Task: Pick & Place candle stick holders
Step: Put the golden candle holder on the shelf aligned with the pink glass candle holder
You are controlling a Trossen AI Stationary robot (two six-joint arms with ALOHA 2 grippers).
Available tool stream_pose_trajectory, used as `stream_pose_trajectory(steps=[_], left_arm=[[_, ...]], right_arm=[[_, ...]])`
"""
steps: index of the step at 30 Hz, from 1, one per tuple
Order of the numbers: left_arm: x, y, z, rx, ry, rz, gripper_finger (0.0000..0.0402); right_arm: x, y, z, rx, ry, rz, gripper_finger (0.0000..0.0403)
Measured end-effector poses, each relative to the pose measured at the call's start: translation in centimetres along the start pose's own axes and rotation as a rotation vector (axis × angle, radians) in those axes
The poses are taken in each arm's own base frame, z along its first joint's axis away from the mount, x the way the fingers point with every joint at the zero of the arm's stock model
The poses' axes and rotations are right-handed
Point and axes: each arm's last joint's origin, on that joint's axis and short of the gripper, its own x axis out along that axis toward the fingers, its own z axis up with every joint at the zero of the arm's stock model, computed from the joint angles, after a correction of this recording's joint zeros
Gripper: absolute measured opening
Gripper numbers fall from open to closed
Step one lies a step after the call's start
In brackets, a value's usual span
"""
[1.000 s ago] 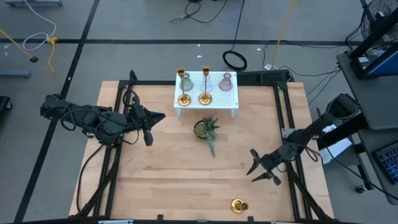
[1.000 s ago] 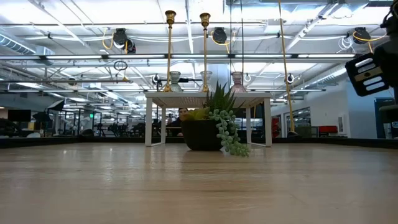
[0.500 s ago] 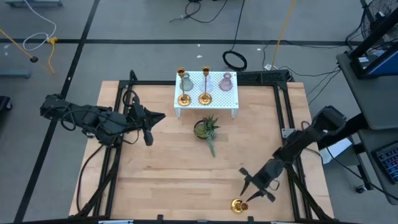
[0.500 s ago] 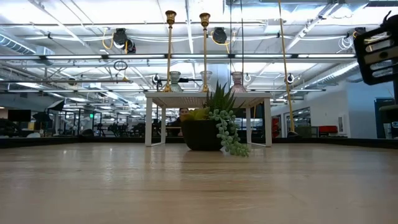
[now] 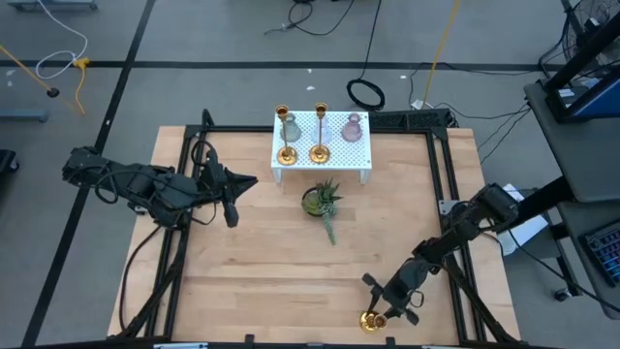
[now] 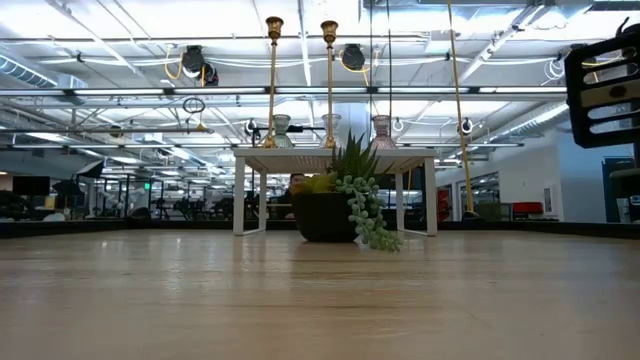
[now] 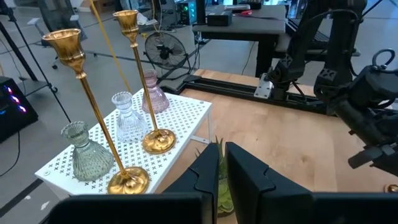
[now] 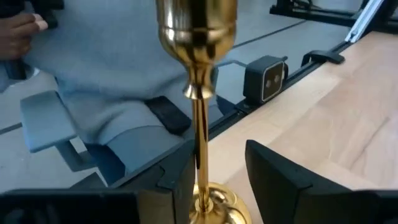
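One gold candle stick holder (image 5: 370,321) stands upright on its round base near the table's near edge, right of the middle. My right gripper (image 5: 379,309) is open, with a finger on either side of its thin stem (image 8: 200,134), below the cup (image 8: 196,25). I cannot tell whether a finger touches the stem. Two more candle stick holders (image 5: 286,153) (image 5: 319,151) stand on a white perforated stand (image 5: 341,158) at the far middle. My left gripper (image 5: 250,181) waits shut at the left, pointing toward the stand.
A green potted plant (image 5: 322,201) stands in front of the white stand. Small glass vases (image 5: 353,126) share the stand with the candle stick holders. Beyond the table's near edge, the right wrist view shows a person in grey (image 8: 118,81).
My right gripper has gone from the table's right side toward the near edge and somewhat left, and down. It now has the lone candle stick holder between its fingers. The candle stick holder has stayed in place.
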Motion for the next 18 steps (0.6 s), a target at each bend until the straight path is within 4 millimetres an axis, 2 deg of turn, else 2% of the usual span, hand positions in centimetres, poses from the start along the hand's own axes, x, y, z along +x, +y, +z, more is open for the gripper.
stream_pose_trajectory(steps=[4, 10, 16, 18], left_arm=[[0.0, 0.0, 0.0, 0.0, 0.0, 0.0, 0.0035], [0.0, 0.0, 0.0, 0.004, 0.0, 0.0, 0.0035], [0.0, 0.0, 0.0, 0.007, 0.0, 0.001, 0.0035], [0.0, 0.0, 0.0, 0.007, 0.0, 0.001, 0.0035]], right_arm=[[0.0, -0.5, 0.1, -0.001, -0.025, -0.017, 0.0104], [-0.2, -1.6, 0.2, -0.046, -0.042, -0.058, 0.0018], [-0.8, -3.7, 0.8, -0.078, -0.102, -0.14, 0.0023], [-1.1, -4.8, 0.9, -0.124, -0.106, -0.214, 0.0017]])
